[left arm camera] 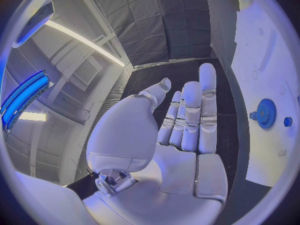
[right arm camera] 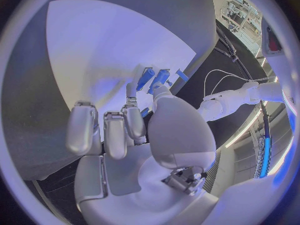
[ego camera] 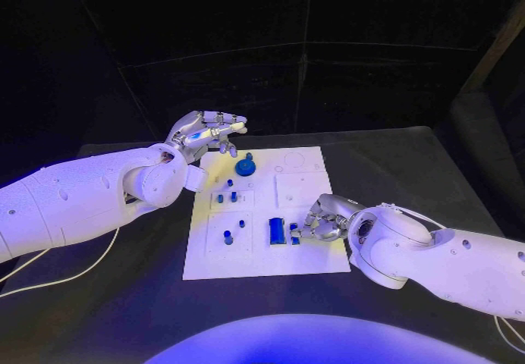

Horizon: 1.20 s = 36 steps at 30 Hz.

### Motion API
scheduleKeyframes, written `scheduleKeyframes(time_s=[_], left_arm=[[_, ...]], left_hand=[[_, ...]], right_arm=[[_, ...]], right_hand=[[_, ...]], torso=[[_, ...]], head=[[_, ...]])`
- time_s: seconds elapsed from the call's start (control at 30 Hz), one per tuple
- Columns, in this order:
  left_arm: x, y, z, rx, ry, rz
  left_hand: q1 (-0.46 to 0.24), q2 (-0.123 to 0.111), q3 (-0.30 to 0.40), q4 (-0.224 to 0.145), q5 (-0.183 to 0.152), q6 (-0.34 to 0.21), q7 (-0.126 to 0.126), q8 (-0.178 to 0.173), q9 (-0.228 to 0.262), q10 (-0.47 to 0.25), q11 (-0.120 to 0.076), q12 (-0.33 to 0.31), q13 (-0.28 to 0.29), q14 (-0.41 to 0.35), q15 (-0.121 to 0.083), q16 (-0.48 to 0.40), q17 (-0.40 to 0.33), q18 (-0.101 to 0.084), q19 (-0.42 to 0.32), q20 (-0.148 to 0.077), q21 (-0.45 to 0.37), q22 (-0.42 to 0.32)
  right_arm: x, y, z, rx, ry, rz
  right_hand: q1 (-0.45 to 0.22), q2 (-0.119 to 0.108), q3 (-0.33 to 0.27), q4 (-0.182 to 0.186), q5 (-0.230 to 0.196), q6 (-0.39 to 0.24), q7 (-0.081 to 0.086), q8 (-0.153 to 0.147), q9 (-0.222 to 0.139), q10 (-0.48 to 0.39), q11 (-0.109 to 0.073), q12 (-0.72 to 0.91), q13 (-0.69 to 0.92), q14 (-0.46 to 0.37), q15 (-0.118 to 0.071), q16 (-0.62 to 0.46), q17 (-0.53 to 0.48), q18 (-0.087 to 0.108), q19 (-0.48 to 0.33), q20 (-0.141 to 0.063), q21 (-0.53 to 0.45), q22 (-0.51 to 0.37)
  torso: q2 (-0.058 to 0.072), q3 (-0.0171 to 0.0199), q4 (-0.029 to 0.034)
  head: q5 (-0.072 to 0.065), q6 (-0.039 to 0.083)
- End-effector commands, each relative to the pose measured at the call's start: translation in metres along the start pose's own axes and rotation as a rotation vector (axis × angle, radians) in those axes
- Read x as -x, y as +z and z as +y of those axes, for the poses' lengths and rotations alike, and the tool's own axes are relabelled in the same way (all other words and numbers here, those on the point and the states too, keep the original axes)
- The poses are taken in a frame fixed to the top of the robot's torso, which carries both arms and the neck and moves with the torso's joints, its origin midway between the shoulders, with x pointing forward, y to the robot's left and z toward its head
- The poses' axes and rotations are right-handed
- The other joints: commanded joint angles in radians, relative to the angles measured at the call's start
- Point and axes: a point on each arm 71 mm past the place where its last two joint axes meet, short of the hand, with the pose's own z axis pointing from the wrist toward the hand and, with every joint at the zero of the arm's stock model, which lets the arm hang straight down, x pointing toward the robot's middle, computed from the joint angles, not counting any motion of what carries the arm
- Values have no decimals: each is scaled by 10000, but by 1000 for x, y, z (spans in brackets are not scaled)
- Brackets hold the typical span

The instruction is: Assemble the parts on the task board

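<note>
Task board (ego camera: 312, 254): white plate, centre of the head view. Blue gear (ego camera: 246, 164): set on its upper part. Blue block (ego camera: 277, 231): lower middle.

Left hand (ego camera: 208, 133): raised at the board's upper-left corner, fingers straight and together, nothing held.

Right hand (ego camera: 325, 219): at the board's right edge; whether a small blue part (right arm camera: 160, 78) is gripped cannot be told.

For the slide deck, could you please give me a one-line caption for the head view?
Left hand hovers open beyond the white task board; right hand rests at blue parts on it.
</note>
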Motion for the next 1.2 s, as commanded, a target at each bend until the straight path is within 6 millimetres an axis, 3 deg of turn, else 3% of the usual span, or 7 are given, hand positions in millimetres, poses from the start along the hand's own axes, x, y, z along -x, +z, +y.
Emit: scheduleKeyframes(time_s=[0.03, 0.43, 0.6, 1.0, 1.2], left_arm=[[-1, 0, -1, -49, -60, 106], [-1, 1, -1, -44, -64, 122], [-1, 1, -1, -40, -62, 117], [-2, 1, -1, -40, -69, 134], [-2, 1, -1, -36, -62, 117]], left_hand=[[14, 50, -77, 6, 42, -73, 3, 60, 9, -43, 0, 67, 10, -55, -18, 49, -17, 133, -3, 98, -66, -14], [14, 50, -77, 6, 42, -73, 3, 60, 9, -43, 0, 67, 10, -55, -18, 49, -17, 133, -3, 98, -66, -14], [18, 51, -77, 3, 43, -79, 2, 63, 9, -52, 0, 72, 9, -55, -17, 52, -14, 133, -2, 98, -66, -14], [22, 53, -78, 0, 43, -85, 2, 67, 8, -59, 0, 76, 8, -55, -17, 56, -12, 133, -2, 98, -67, -15], [22, 53, -78, 0, 43, -85, 2, 67, 8, -59, 0, 76, 8, -55, -17, 56, -12, 133, -2, 98, -67, -15]], right_arm=[[-1, -3, 2, 569, -103, 285], [-2, -5, -2, 641, -215, 616], [-2, -2, -3, 554, -288, 712], [-1, 7, -9, 116, -295, 542], [0, 11, -11, 39, -276, 403]], right_hand=[[155, -57, -96, -14, -64, -75, -21, -16, 21, -58, 6, -7, 15, 690, -4, -31, 927, -37, -27, -16, -51, 24], [261, -38, -161, -36, -61, -62, -25, -3, 40, -43, 2, 16, 38, 699, -6, -12, 964, -45, -12, -17, -31, 59], [298, -1, -178, -36, -59, -50, -29, 5, 50, -41, -1, 15, 38, 702, -8, -8, 973, -45, -12, -17, -32, 58], [757, 342, -271, -187, 160, 6, -52, 62, 127, -15, -22, 40, 75, 712, -25, 4, 1009, -52, 10, -32, -12, 99], [940, 379, -334, -306, 176, 28, -65, 93, 160, -9, -35, 41, 82, 713, -35, 4, 1015, -50, 9, -41, -16, 95]], torso=[[-5, -5, -21], [-3, -4, 20], [0, -11, 7], [7, -11, 22], [-11, -7, 28]], head=[[31, -6], [-29, 37], [-16, 36], [23, 27], [56, 29]])
